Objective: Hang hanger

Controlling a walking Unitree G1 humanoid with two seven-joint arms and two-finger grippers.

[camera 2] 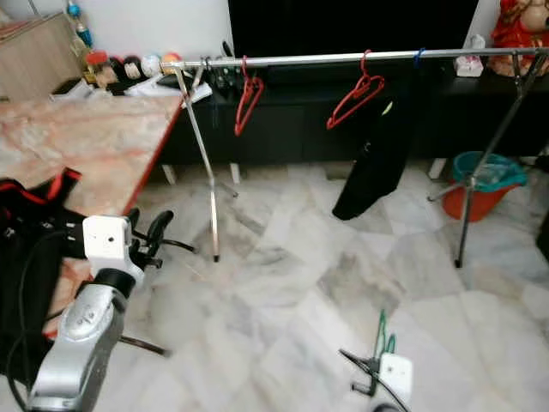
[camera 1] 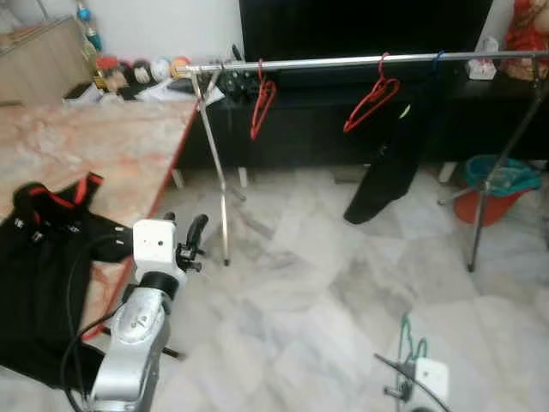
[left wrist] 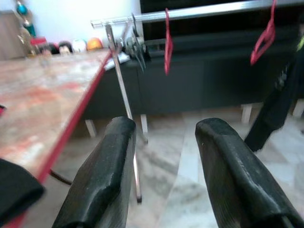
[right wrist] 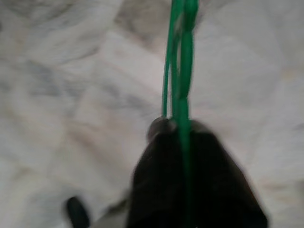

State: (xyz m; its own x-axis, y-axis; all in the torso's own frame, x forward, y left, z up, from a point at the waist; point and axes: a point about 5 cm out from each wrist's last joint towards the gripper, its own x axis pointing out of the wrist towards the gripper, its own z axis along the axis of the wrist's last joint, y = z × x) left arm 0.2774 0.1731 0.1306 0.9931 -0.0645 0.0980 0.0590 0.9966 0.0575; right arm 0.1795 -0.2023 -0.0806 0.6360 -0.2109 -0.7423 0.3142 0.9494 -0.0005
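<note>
A thin green hanger sticks up from my right gripper, which is shut on it low over the marble floor at the near right. Further ahead, a silver clothes rail runs across the room. On it hang two red hangers and a black garment. My left gripper is open and holds nothing. It sits by the near edge of the table and points toward the rail's left end.
A marble-topped table with a red edge stands on the left, with a black and red garment lying on it. The rail's legs reach the floor. A teal and red bucket sits at the right. A dark cabinet lies behind the rail.
</note>
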